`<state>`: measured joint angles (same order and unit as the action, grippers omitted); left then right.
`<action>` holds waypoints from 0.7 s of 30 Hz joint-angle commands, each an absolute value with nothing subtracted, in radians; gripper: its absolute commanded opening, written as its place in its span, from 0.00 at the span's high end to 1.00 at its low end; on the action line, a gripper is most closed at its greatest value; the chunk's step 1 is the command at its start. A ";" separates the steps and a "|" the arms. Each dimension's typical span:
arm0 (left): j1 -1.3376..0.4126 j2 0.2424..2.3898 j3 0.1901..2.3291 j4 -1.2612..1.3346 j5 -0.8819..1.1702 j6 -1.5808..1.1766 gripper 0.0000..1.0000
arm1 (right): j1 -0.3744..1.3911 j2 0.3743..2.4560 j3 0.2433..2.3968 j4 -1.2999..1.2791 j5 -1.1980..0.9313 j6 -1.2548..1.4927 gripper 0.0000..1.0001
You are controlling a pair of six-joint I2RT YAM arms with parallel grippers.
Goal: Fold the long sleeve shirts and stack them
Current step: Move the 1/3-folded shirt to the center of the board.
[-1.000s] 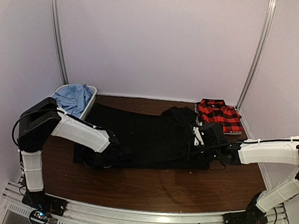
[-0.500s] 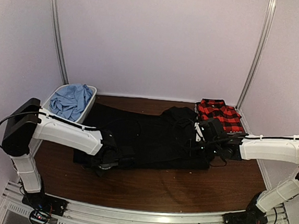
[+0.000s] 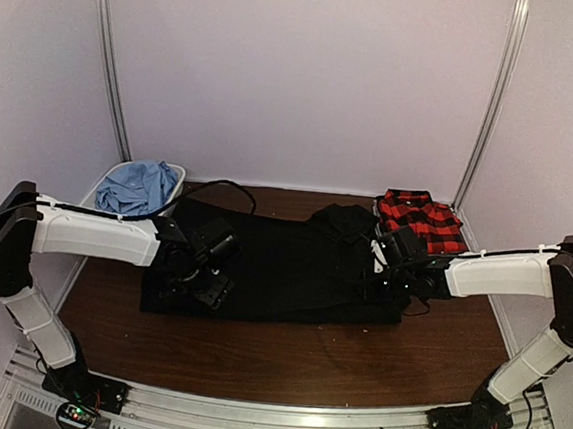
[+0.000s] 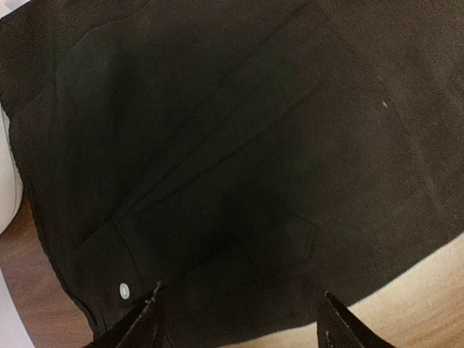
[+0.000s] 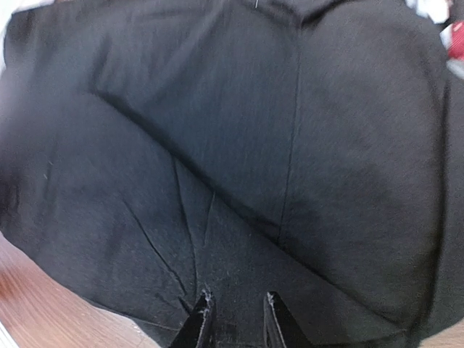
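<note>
Across the middle of the brown table the black shirt lies spread flat. The red-and-black plaid shirt sits folded at upper right. The light blue shirt is bunched in a white bin at upper left. Over the black cloth's left part, the left gripper gapes wide, gripping nothing. The right gripper, nearly closed, pinches the cloth's right side.

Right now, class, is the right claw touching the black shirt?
Touching. The right wrist view shows the right claw pinching the black shirt, with creases running out from its tips.
</note>
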<state>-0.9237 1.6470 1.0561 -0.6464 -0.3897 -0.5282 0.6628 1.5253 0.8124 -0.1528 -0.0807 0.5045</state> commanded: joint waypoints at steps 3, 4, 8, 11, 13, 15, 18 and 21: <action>-0.788 1.583 0.923 -0.358 -0.192 -0.481 0.27 | 0.664 1.604 0.813 -0.130 -0.139 0.489 0.76; -0.776 1.584 0.904 -0.333 -0.174 -0.485 0.27 | 0.664 1.609 0.804 -0.128 -0.140 0.493 0.76; -0.758 1.601 0.856 -0.295 -0.136 -0.502 0.28 | 0.663 1.603 0.743 -0.131 -0.126 0.515 0.77; -0.758 1.604 0.823 -0.284 -0.125 -0.514 0.28 | 0.664 1.596 0.694 -0.139 -0.115 0.540 0.77; -0.757 1.606 0.799 -0.283 -0.127 -0.520 0.28 | 0.663 1.590 0.654 -0.141 -0.105 0.563 0.77; -0.759 1.612 0.776 -0.279 -0.127 -0.525 0.28 | 0.663 1.578 0.610 -0.148 -0.094 0.586 0.77; -0.770 1.616 0.746 -0.276 -0.118 -0.536 0.30 | 0.664 1.535 0.544 -0.145 -0.095 0.628 0.78; -0.798 1.606 0.714 -0.279 -0.123 -0.562 0.30 | 0.670 1.482 0.486 -0.144 -0.099 0.662 0.78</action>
<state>-0.7719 1.6016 0.7692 -0.2863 -0.1486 -0.5198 0.6632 1.5089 0.5877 -0.0193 -0.1181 0.5911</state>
